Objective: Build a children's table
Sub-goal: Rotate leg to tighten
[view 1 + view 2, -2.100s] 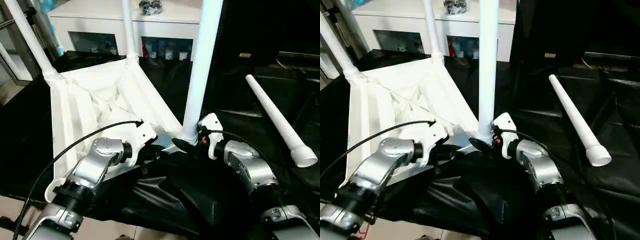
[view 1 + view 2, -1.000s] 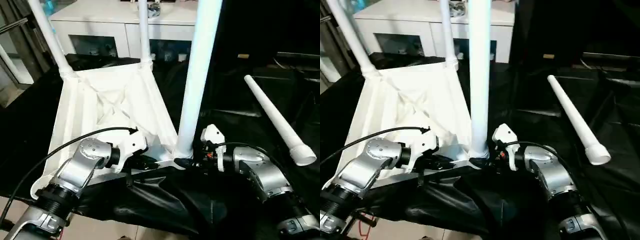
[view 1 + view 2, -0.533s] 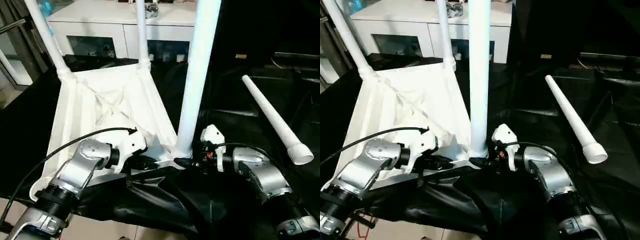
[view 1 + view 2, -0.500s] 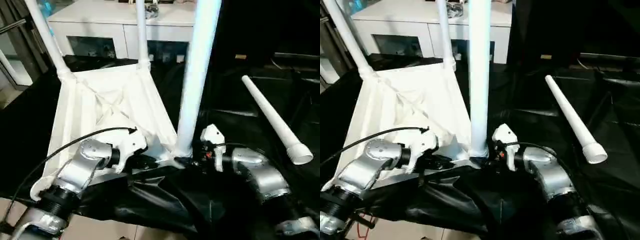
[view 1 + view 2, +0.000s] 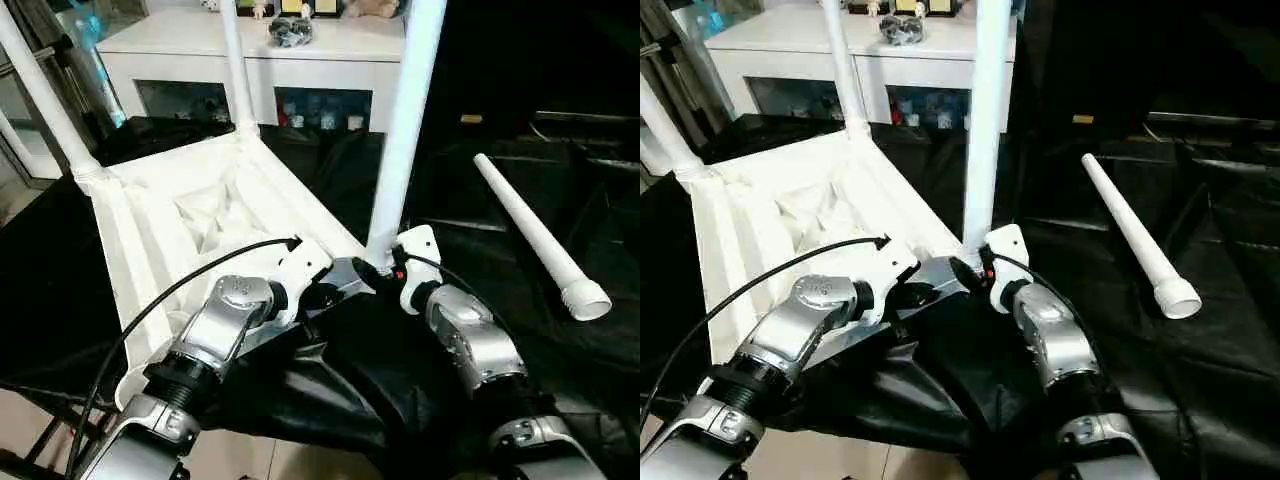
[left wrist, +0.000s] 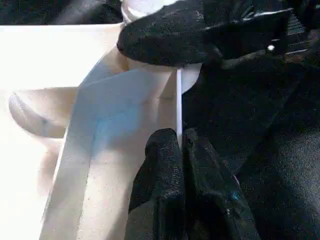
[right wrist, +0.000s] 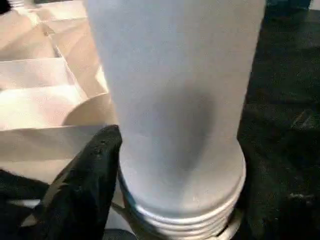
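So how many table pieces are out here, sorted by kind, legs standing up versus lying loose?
White plastic square tabletop, upside down: 1
Long white tubular legs standing in its corner sockets: 3
Long white tubular leg lying loose on the black cloth: 1
Total: 5 pieces

No writing, label, brand, number or sign is showing clearly enough to be read anywhere in these views.
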